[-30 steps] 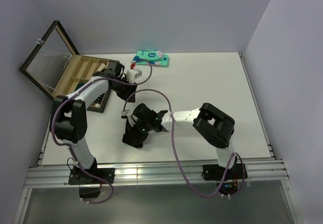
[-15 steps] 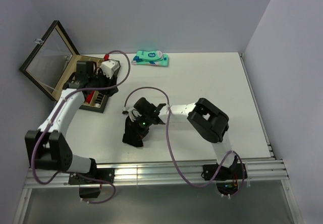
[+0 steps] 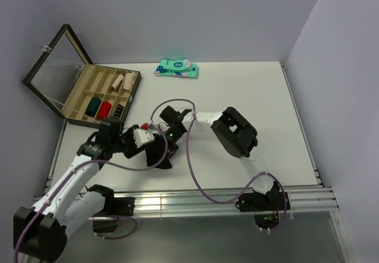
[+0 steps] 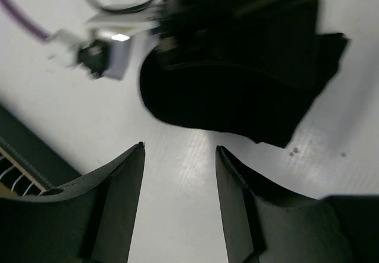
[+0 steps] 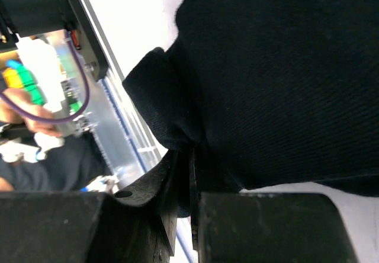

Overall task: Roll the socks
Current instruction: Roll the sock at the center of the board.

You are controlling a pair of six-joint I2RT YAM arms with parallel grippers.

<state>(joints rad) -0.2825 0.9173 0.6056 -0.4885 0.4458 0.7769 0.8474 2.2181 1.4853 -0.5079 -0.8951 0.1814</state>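
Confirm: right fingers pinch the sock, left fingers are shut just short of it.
Wrong on one point: the left fingers are open, as the left wrist view shows. They do sit just short of the sock, which the right fingers pinch.

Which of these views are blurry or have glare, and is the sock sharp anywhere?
Top external: sharp, evenly lit, a bright glint on the front rail. Left wrist: smeared by blur, the black sock a featureless dark mass, sheen on the table. Right wrist: the sock's weave crisp, the background out of focus.
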